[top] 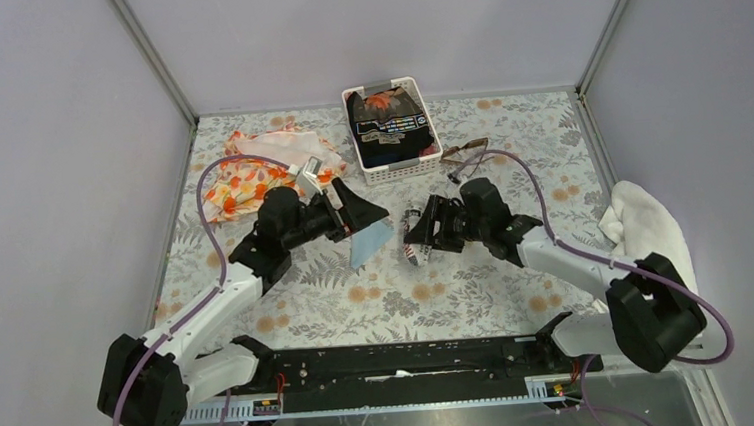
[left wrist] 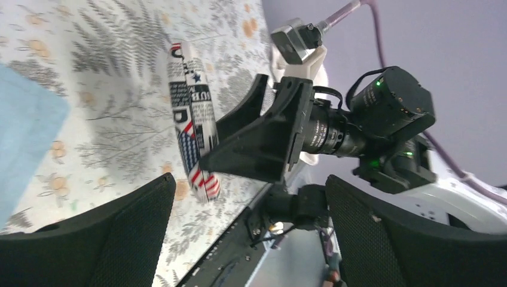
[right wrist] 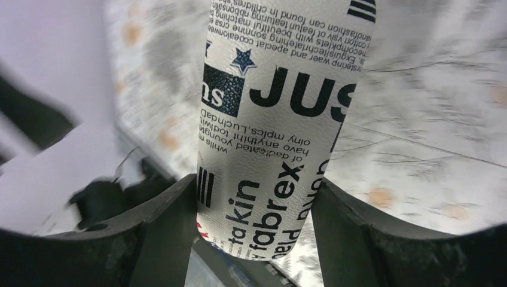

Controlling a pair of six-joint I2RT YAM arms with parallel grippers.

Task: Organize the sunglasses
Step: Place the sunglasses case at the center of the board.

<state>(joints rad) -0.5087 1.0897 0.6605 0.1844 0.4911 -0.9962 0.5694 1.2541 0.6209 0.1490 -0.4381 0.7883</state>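
Observation:
The sunglasses (top: 464, 155), thin and brown, lie on the flowered tablecloth just right of the white basket, apart from both grippers. My right gripper (top: 416, 232) (right wrist: 254, 197) is shut on the printed tube-shaped case (top: 413, 246) (right wrist: 281, 119), its fingers (right wrist: 161, 227) pressed against both sides. In the left wrist view the case (left wrist: 192, 119) hangs slanted, low over the table, in the right gripper (left wrist: 257, 140). My left gripper (top: 365, 217) (left wrist: 251, 197) stands wide open and holds nothing, facing the case. A light blue cloth (top: 370, 242) (left wrist: 27, 131) lies under it.
A white basket (top: 396, 175) with dark folded items stands at the back centre. An orange-flowered cloth (top: 250, 172) lies at the back left, and a white towel (top: 644, 224) at the right edge. Grey walls enclose the table.

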